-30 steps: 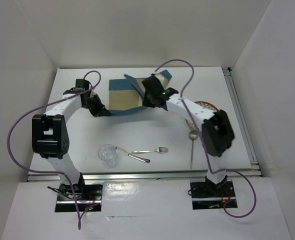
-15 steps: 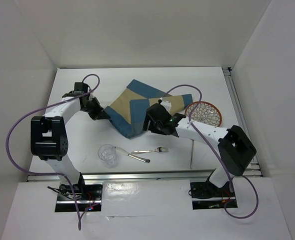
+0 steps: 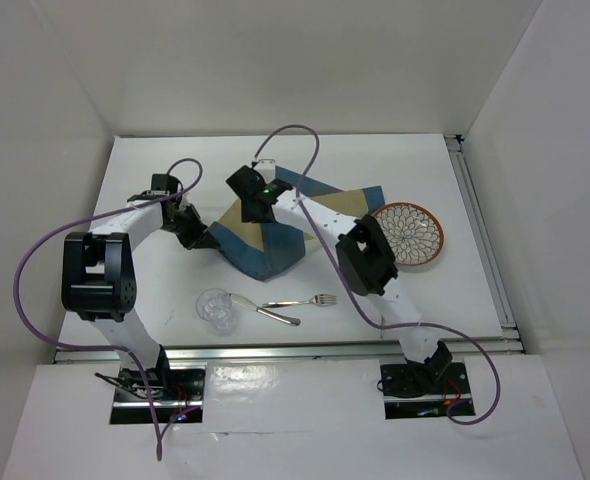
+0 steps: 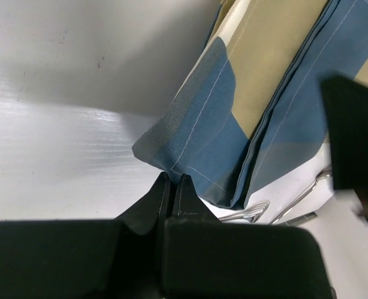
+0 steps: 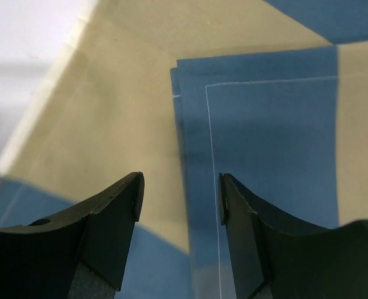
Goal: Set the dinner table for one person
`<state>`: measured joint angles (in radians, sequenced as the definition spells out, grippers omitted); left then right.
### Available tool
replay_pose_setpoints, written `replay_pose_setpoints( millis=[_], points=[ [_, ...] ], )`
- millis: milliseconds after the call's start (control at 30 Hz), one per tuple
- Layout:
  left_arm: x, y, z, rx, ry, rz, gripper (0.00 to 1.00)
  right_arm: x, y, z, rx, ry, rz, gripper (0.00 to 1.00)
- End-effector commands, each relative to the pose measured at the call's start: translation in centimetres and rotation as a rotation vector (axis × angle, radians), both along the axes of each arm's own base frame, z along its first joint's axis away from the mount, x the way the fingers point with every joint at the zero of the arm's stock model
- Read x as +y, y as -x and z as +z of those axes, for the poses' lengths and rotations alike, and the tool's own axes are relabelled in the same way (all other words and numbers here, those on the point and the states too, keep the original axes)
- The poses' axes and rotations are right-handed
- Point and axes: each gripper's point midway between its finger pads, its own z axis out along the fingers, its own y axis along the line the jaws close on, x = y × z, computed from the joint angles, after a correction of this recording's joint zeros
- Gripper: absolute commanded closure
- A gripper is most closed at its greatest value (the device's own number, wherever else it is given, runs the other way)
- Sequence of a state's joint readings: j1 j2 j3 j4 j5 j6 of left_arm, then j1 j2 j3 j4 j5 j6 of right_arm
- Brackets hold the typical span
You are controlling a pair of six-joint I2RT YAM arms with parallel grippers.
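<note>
The dinner table (image 3: 155,290) is a white top with a silver rail. On it lies a blue-and-tan striped placemat (image 3: 275,240), rumpled and partly folded over itself. My left gripper (image 3: 200,235) is shut on the placemat's left corner; in the left wrist view its fingertips (image 4: 171,179) pinch the blue hem of the placemat (image 4: 265,93). My right gripper (image 3: 249,207) hovers open over the mat's far left part. In the right wrist view it (image 5: 179,196) stands above a folded blue edge of the placemat (image 5: 265,156), with nothing between its fingers.
A round plate with an orange pattern (image 3: 410,235) lies right of the mat. A clear glass (image 3: 215,306), a fork (image 3: 300,300) and another piece of cutlery (image 3: 267,313) lie near the front edge. The fork's tines (image 4: 252,212) show under the mat's edge.
The right gripper has opened and let go of the placemat, then swung back and left over it. The mat was pulled forward and settled, rumpled. The left gripper kept its hold.
</note>
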<state>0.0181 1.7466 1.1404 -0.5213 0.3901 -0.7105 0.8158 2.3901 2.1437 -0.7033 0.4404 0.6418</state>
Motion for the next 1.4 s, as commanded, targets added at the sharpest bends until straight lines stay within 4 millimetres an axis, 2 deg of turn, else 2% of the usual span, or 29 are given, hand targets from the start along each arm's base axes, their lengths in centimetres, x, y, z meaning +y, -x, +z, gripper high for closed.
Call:
replay_pose_setpoints(
  millis=[0, 67, 133, 233, 267, 300, 333, 433, 533, 567, 700, 867, 967, 1000, 1033, 1067, 1100, 1167, 1233, 1267, 1367],
  points=[
    [0.1, -0.1, 1.1, -0.043, -0.005, -0.019, 1.0, -0.6, -0.9, -0.5, -0.01, 0.112, 0.021, 0.38],
    [0.1, -0.1, 1.1, -0.043, -0.005, -0.019, 1.0, -0.6, -1.2, -1.4, -0.013, 0.13, 0.026, 0.38],
    [-0.1, -0.1, 1.2, -0.043, 0.003, -0.023, 1.0, -0.5, -2.3, -1.4, -0.044, 0.127, 0.029, 0.38],
    [-0.2, 0.3, 0.9, -0.031, 0.012, -0.026, 1.0, -1.1, -2.9, -3.2, -0.057, 0.186, 0.025, 0.38],
    [-0.2, 0.3, 1.2, -0.046, 0.009, -0.034, 1.0, -1.3, -3.0, -3.1, -0.063, 0.201, 0.027, 0.4],
    [-0.2, 0.6, 0.9, -0.035, 0.009, -0.034, 1.0, -1.4, -3.1, -4.3, -0.06, 0.224, 0.032, 0.41],
    [0.0, 0.6, 0.9, -0.035, 0.001, -0.031, 1.0, -1.6, -3.2, -4.3, -0.066, 0.239, 0.032, 0.41],
    [0.1, 1.1, 0.7, -0.024, -0.008, -0.027, 1.0, -2.4, -3.4, -5.9, -0.045, 0.27, 0.022, 0.53],
    [0.1, 1.1, 0.7, -0.024, -0.008, -0.027, 1.0, -2.3, -3.3, -6.0, -0.039, 0.263, 0.028, 0.56],
    [0.1, 1.0, 1.0, -0.033, -0.008, -0.027, 1.0, -2.3, -3.3, -6.0, -0.039, 0.263, 0.028, 0.54],
    [0.1, 1.2, 1.2, -0.037, -0.011, -0.035, 1.0, -1.3, -3.9, -3.9, -0.076, 0.217, 0.048, 0.41],
    [0.1, 1.2, 1.5, -0.046, -0.011, -0.035, 1.0, -0.3, -4.2, -2.3, -0.099, 0.166, 0.069, 0.41],
    [0.2, 1.1, 1.4, -0.046, -0.02, -0.032, 1.0, 1.0, -5.0, -0.5, -0.146, 0.114, 0.096, 0.38],
    [0.3, 1.2, 1.4, -0.049, -0.023, -0.039, 1.0, 0.8, -5.5, -0.6, -0.146, 0.118, 0.104, 0.38],
    [0.3, 1.4, 1.4, -0.04, -0.023, -0.039, 1.0, 1.6, -6.1, 0.5, -0.171, 0.092, 0.114, 0.36],
    [0.3, 1.4, 1.4, -0.04, -0.023, -0.039, 1.0, 1.6, -6.0, -1.2, -0.146, 0.115, 0.118, 0.36],
    [0.3, 1.4, 1.4, -0.04, -0.023, -0.039, 1.0, 1.9, -6.4, -0.9, -0.155, 0.114, 0.123, 0.36],
    [0.1, 1.4, 1.5, -0.04, -0.014, -0.043, 1.0, 1.3, -6.6, -2.4, -0.137, 0.13, 0.116, 0.36],
    [0.0, 1.4, 1.5, -0.041, -0.006, -0.046, 1.0, 1.1, -6.5, -2.9, -0.126, 0.14, 0.117, 0.36],
    [0.0, 1.4, 1.5, -0.041, -0.006, -0.046, 1.0, 0.5, -6.3, -4.1, -0.098, 0.146, 0.111, 0.36],
    [0.0, 1.4, 1.5, -0.041, -0.006, -0.046, 1.0, 0.6, -6.3, -4.1, -0.1, 0.136, 0.117, 0.4]
  ],
)
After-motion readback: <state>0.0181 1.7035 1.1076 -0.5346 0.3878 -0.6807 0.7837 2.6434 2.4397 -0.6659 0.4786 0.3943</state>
